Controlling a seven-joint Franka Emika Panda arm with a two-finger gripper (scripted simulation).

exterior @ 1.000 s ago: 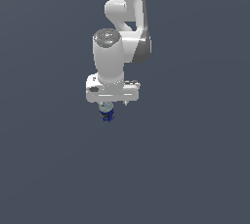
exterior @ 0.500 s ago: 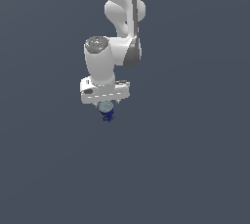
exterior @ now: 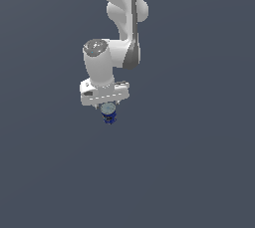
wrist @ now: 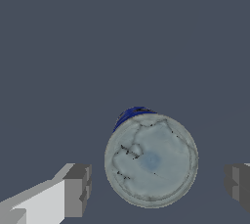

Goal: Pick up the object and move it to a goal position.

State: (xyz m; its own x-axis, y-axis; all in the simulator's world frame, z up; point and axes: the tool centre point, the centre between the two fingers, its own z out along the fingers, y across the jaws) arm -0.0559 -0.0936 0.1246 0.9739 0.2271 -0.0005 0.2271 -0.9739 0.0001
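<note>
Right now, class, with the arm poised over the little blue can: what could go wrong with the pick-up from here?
1. In the wrist view the can sits nearer one finger than the other, with gaps on both sides; closing might nudge or tip it.
2. The can stands upright and narrow under the gripper; descending off-centre could knock it over.

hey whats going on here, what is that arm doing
A simulated Franka arm hangs over a small dark-blue can with a pale silvery top, standing upright on a plain grey surface. The gripper is open: in the wrist view its jaws sit on either side of the can with clear gaps, touching nothing. In the exterior view the can shows just beneath the hand. So it has not been grasped or lifted yet.
</note>
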